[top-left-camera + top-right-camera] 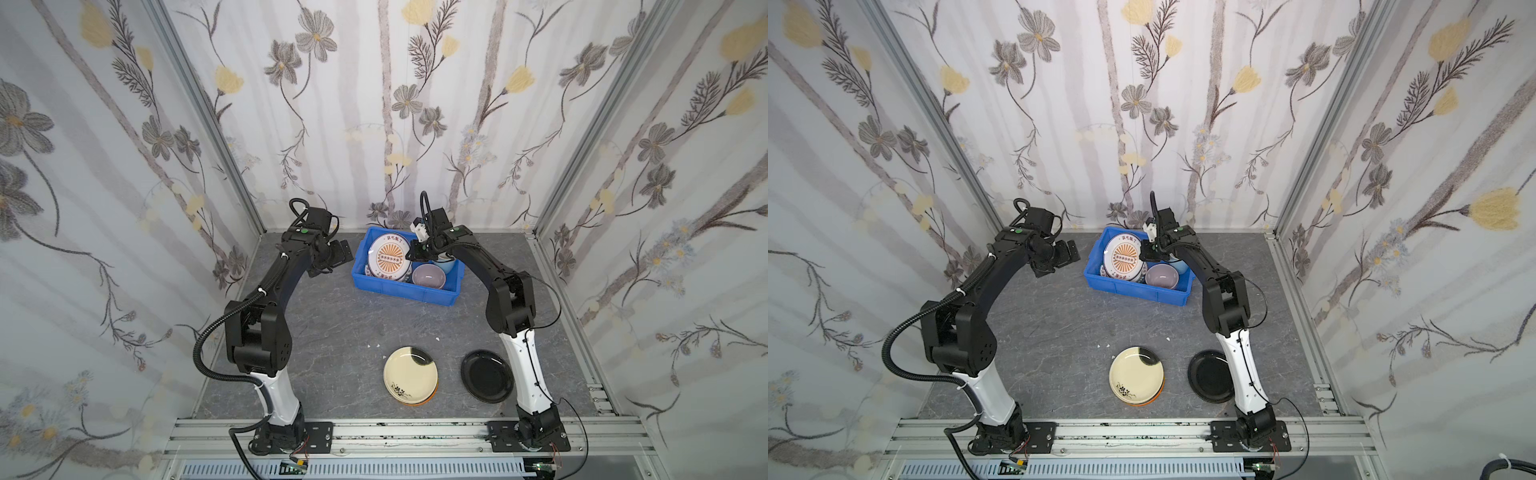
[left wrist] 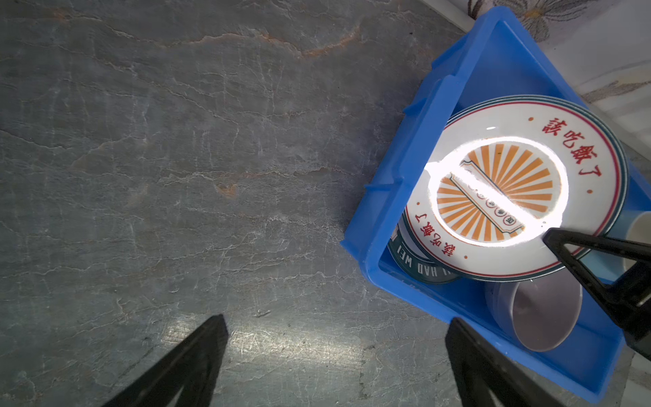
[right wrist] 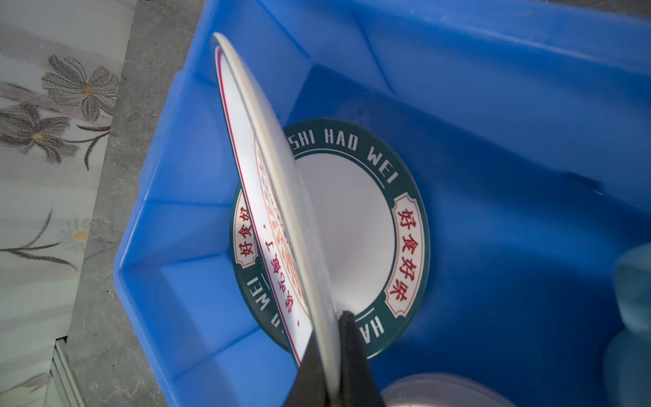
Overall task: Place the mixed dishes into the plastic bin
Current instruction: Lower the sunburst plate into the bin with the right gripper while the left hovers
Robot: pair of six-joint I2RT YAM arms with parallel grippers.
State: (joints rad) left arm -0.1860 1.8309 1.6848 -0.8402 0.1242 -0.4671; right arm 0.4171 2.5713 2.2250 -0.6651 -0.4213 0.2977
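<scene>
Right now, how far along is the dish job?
Done: green-rimmed plate, bowl and mug lie in the bin. In hand: the right claw grips a sunburst plate, tilted over the bin. Left: cream plate atop orange plate, plus black plate, on the table.

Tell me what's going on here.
The right gripper is shut on the rim of the sunburst plate, holding it tilted in the blue bin over the lettered plate, which lies flat on the bin's floor. The lilac bowl and the mug are already in the bin. The left gripper is open and empty, over the table beside the bin. The cream plate, stacked on the orange plate, and the black plate are on the table.
</scene>
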